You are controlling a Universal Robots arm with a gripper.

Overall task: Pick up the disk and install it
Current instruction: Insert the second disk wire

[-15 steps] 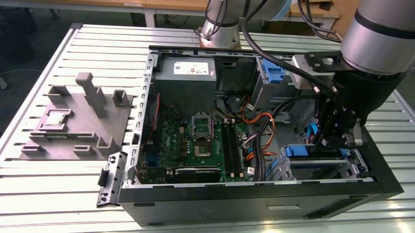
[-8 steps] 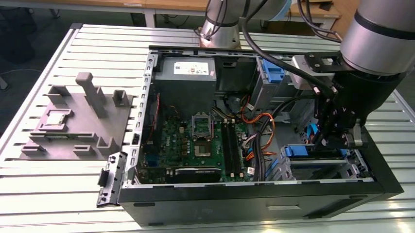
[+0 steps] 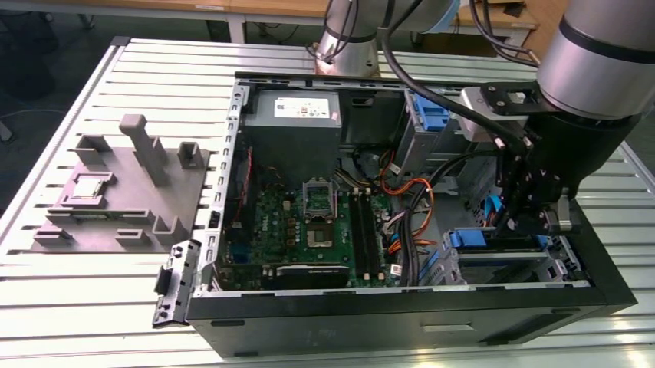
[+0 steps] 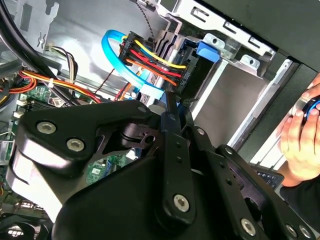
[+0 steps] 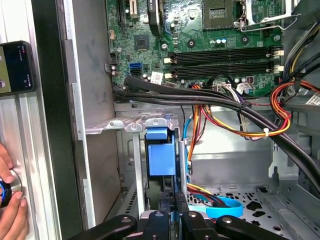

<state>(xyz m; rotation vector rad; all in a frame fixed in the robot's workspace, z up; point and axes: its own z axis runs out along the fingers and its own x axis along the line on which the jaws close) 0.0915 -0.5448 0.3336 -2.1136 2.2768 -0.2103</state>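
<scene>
Now: disk in the drive cage, seating step

Pincer [image 5: 173, 216] is down inside the computer case [image 3: 409, 318], at the corner on the exterior view's right, the case lying open on the slatted counter [image 3: 82, 284]. In the first wrist view its two fingers stand nearly together with a thin strip of blue between them. My reading is that it is closed on the edge of the disk [image 5: 161, 152]. The disk stands on edge in the metal drive cage [image 5: 130, 123], its blue frame facing the camera, beside the case wall and below the motherboard [image 5: 200, 30].

Notes for doing this step well:
- Keep the disk square to the cage rails; a slight tilt would probably jam the blue frame against the sheet metal
- Push along the slot only, slowly, and judge seating by the frame sitting flush, not by force
- The bundle of orange and yellow wires [image 5: 235, 125] and the flat blue cable [image 5: 225, 207] lie just beside the cage; keep the fingers and wrist clear of them
- A person's hand [image 5: 10, 205] rests on the counter outside the case wall, well apart from the pincer

Cannot tell how deep the disk sits
</scene>
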